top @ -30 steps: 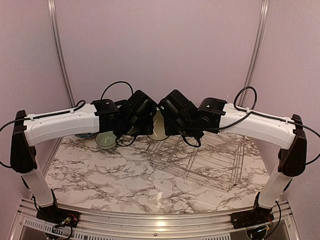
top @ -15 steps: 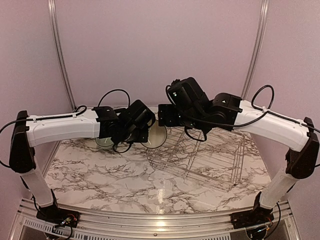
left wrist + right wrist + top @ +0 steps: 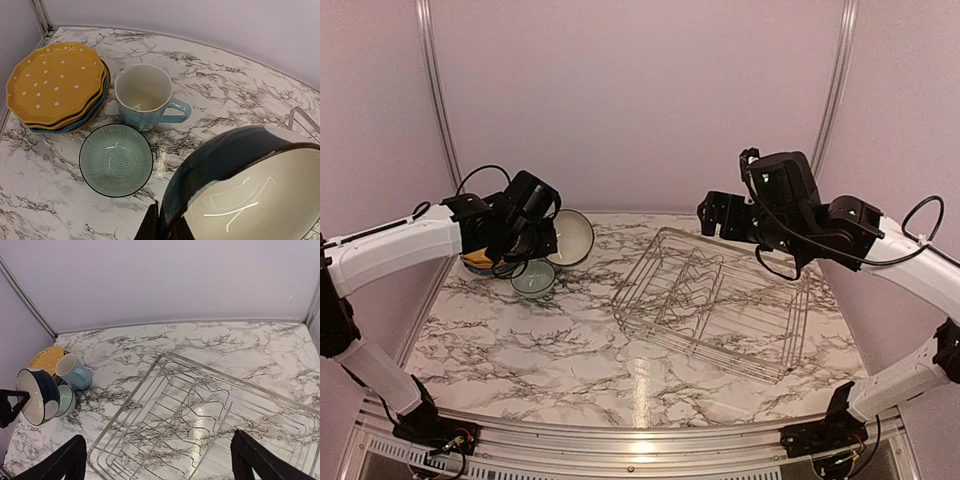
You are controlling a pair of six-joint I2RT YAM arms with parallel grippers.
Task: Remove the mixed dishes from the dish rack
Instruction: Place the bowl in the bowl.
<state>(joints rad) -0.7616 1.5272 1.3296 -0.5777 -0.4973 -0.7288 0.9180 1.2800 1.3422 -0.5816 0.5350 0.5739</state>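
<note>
My left gripper (image 3: 546,243) is shut on the rim of a small bowl (image 3: 250,190) that is dark outside and cream inside. It hangs tilted above the table, right of the unloaded dishes. These are a stack of yellow dotted plates (image 3: 54,82) on a blue plate (image 3: 96,106), a light blue mug (image 3: 145,97) and a green ribbed bowl (image 3: 116,160). The silver wire dish rack (image 3: 720,300) lies at centre right with nothing showing in it. My right gripper (image 3: 718,215) hovers high over the rack's far end, open, with nothing between its fingers (image 3: 65,462).
A pale lilac wall with metal posts (image 3: 438,100) closes the back and both sides. The dishes crowd the table's far left corner. The rack (image 3: 210,410) sits at a slant, and bare marble (image 3: 520,350) lies in front of it.
Both grippers met over the table's far middle a second ago. The right one has opened and drawn back up to the right. The left arm has swung left with the bowl.
</note>
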